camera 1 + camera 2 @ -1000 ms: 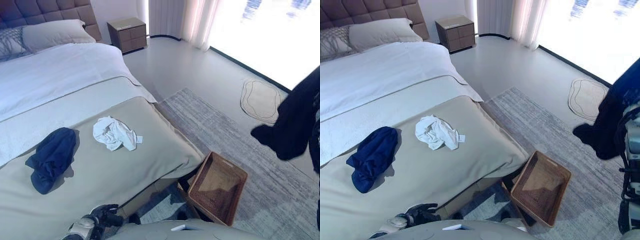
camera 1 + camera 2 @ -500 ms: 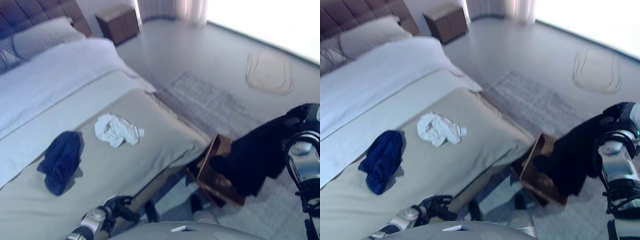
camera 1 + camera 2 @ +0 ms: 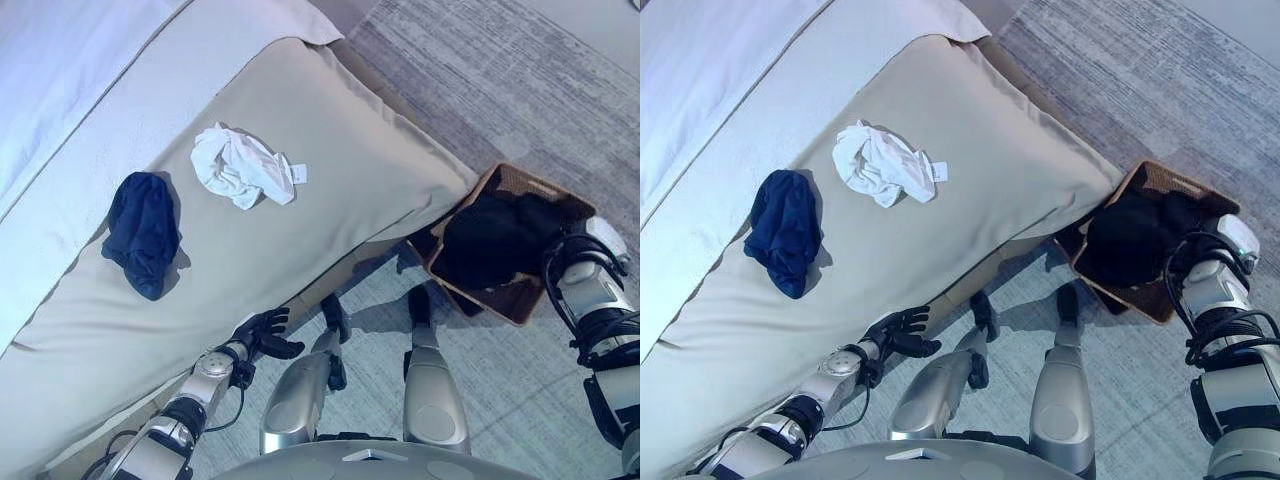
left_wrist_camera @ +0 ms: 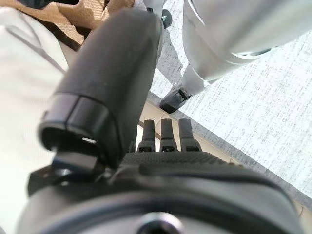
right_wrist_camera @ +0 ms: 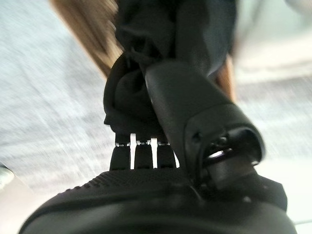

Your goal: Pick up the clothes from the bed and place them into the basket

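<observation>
Bed (image 3: 330, 150) fills the upper left and centre of the head views; brown woven basket (image 3: 520, 300) sits on the floor at the right, just beside the bed's corner. Black garment (image 3: 490, 235) now lies bunched in the basket; a second ago it hung in the air at the right edge, and the camera has tipped downward since. Right hand (image 5: 161, 92) has its fingers and thumb curled round the black cloth, over the basket. Navy garment (image 3: 145, 232) and white garment (image 3: 240, 168) lie crumpled on the bed, near each other but apart. Both look light, limp and unbreakable; a pinch into the bunched middle should lift each. Left hand (image 3: 262, 333), fingers relaxed, empty, at lower centre by the bed's edge.
</observation>
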{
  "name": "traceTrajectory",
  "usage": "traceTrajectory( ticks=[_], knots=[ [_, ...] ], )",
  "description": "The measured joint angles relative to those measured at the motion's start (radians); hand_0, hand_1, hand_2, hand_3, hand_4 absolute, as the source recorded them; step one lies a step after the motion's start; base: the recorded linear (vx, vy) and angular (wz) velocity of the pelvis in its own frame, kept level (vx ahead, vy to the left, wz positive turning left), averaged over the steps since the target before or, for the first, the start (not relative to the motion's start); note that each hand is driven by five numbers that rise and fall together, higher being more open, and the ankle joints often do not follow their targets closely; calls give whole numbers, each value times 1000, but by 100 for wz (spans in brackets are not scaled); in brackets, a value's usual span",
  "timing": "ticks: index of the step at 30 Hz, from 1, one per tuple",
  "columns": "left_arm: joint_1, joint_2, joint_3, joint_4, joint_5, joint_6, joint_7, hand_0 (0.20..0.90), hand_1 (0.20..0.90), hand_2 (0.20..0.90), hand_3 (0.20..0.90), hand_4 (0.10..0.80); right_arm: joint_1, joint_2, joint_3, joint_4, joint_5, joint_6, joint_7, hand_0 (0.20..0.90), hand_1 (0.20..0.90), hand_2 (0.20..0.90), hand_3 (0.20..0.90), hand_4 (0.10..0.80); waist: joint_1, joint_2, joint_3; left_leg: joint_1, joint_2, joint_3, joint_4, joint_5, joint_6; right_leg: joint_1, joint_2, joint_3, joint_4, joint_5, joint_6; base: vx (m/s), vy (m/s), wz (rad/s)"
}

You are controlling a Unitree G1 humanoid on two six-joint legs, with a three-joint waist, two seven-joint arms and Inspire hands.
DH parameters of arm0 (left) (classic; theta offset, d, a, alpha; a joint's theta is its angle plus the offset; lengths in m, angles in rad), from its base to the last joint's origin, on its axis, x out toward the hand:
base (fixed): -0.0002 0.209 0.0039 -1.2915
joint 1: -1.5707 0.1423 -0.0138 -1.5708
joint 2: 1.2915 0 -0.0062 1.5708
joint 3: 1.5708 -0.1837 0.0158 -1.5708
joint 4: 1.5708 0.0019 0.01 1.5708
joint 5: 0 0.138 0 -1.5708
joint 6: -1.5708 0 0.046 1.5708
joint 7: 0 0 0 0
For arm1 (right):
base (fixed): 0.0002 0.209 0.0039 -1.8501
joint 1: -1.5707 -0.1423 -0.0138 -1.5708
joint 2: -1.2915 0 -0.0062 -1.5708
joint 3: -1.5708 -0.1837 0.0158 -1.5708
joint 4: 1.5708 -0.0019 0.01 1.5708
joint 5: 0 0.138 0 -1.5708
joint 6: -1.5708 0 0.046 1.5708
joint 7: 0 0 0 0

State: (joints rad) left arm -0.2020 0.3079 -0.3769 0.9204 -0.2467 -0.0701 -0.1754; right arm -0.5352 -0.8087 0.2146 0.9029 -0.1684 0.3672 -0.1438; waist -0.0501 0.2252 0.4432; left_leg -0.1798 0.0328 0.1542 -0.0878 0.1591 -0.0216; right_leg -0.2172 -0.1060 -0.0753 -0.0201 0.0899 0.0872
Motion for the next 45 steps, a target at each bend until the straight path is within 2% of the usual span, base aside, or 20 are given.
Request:
traceTrajectory(
  ticks=[5, 7, 13, 16, 19, 21, 22, 24, 27, 29, 30, 34, 37, 39, 41, 42, 45],
  knots=[
    [-24, 32, 19, -5, -13, 0, -7, 900, 900, 900, 900, 800, -16, -1, -15, -77, 30, -5, -28, 900, 900, 900, 900, 800, -3, -25, 19, 9, 0, -38, 0, 2, -3, 46, 2, -44, -30, 0, 0, 58, -5, 25],
    [-21, 34, 31, -5, -26, 1, -6, 900, 900, 900, 900, 800, -13, -1, -61, -163, 70, -23, -62, 900, 900, 900, 900, 800, -2, -36, 26, 20, 0, -52, 0, 3, -4, 69, 2, -57, -39, 0, 0, 117, 58, 25],
    [43, 26, 118, -4, -30, 6, -5, 900, 900, 900, 900, 800, 32, -1, -224, -598, 68, -55, -139, 900, 900, 900, 900, 800, -1, -74, 48, 64, -5, -80, 0, 1, -6, 149, 2, -97, -68, 1, -1, 155, 128, 17],
    [69, 9, 158, 9, -29, 28, -1, 900, 900, 900, 900, 800, 33, -1, -230, -759, 28, -100, -106, 900, 900, 900, 900, 800, 2, -106, 40, 91, -5, -103, 0, -1, -8, 187, 4, -121, -71, -1, -1, 142, 148, 23],
    [75, 1, 168, 34, -28, 26, -1, 900, 900, 900, 900, 800, 8, -11, -202, -776, -1, -122, -32, 900, 900, 900, 900, 800, 52, -145, 24, 102, -12, -124, 0, -2, -10, 215, 1, -146, -71, -8, 1, 211, 205, 28],
    [79, -15, 177, 65, -27, 27, -1, 900, 900, 900, 900, 800, 6, -17, -146, -751, -22, -125, 33, 900, 900, 900, 900, 800, 73, -169, 3, 104, -20, -166, 12, -4, -12, 246, -6, -186, -69, -25, -2, 175, 182, 58],
    [83, -15, 177, 80, -26, 26, -2, 900, 900, 900, 900, 800, -3, -15, -102, -718, -24, -127, 60, 900, 900, 900, 900, 800, 100, -186, -9, 102, -28, -181, 26, -17, -19, 257, -9, -206, -68, -34, -3, 128, 154, 55],
    [83, -14, 176, 88, -26, 28, -4, 900, 900, 900, 900, 800, -46, -7, -7, -618, -31, -122, 96, 900, 900, 900, 900, 800, 158, -206, -21, 85, -38, -217, 59, -25, -17, 266, -16, -239, -46, -51, -2, 64, 75, 58],
    [58, -7, 173, 82, -30, 21, -10, 900, 900, 900, 900, 800, -146, 32, 92, -430, -27, -105, 85, 900, 900, 900, 900, 800, 244, -214, -25, 30, -50, -277, 108, -34, -19, 244, -22, -292, 0, -79, -3, 13, 27, 64],
    [30, 18, 154, 84, -35, 23, -9, 900, 900, 900, 900, 800, -249, 90, 143, -282, -8, -96, 50, 900, 900, 900, 900, 800, 302, -218, -24, -23, -53, -310, 141, -49, -28, 203, -27, -320, 54, -109, -6, 22, 92, 47],
    [16, 37, 134, 85, -39, 24, -8, 900, 900, 900, 900, 800, -312, 121, 165, -212, 3, -84, 26, 900, 900, 900, 900, 800, 331, -221, -21, -57, -57, -321, 166, -47, -22, 172, -32, -330, 89, -123, -7, -61, 163, 46],
    [-6, 95, 116, 88, -102, 24, -3, 900, 900, 900, 900, 800, -527, 199, 190, -5, 54, -60, -120, 900, 900, 900, 900, 800, 429, -219, 31, -169, -87, -391, 245, -47, -21, 67, -80, -398, 240, -190, -8, -53, 136, 52],
    [-7, 106, 121, 83, -134, 23, 9, 900, 900, 900, 900, 800, -627, 206, 190, 52, 77, -55, -209, 900, 900, 900, 900, 800, 476, -217, 72, -242, -106, -413, 276, -58, -35, -1, -109, -422, 305, -212, -5, -64, 128, 32],
    [3, 100, 120, 83, -149, 22, 12, 900, 900, 900, 900, 800, -683, 212, 190, 105, 121, -21, -249, 900, 900, 900, 900, 800, 515, -215, 77, -311, -119, -422, 297, -54, -33, -64, -127, -435, 338, -216, -3, -28, 146, 22],
    [19, 91, 120, 74, -168, 4, 12, 900, 900, 900, 900, 800, -707, 218, 190, 160, 152, 3, -260, 900, 900, 900, 900, 800, 535, -214, 83, -345, -134, -429, 313, -58, -33, -99, -149, -453, 374, -226, -3, -14, 114, 24],
    [46, 90, 120, 54, -188, -17, 8, 900, 900, 900, 900, 800, -717, 225, 189, 198, 176, 31, -270, 900, 900, 900, 900, 800, 541, -214, 84, -383, -147, -435, 328, -64, -24, -131, -168, -464, 400, -235, 0, -15, 95, 29],
    [72, 81, 120, 34, -200, -52, -10, 900, 900, 900, 900, 800, -742, 229, 187, 247, 187, 67, -297, 900, 900, 900, 900, 800, 548, -212, 84, -465, -170, -436, 369, -65, -23, -214, -200, -464, 469, -251, 3, -4, 38, 20]
  ],
)
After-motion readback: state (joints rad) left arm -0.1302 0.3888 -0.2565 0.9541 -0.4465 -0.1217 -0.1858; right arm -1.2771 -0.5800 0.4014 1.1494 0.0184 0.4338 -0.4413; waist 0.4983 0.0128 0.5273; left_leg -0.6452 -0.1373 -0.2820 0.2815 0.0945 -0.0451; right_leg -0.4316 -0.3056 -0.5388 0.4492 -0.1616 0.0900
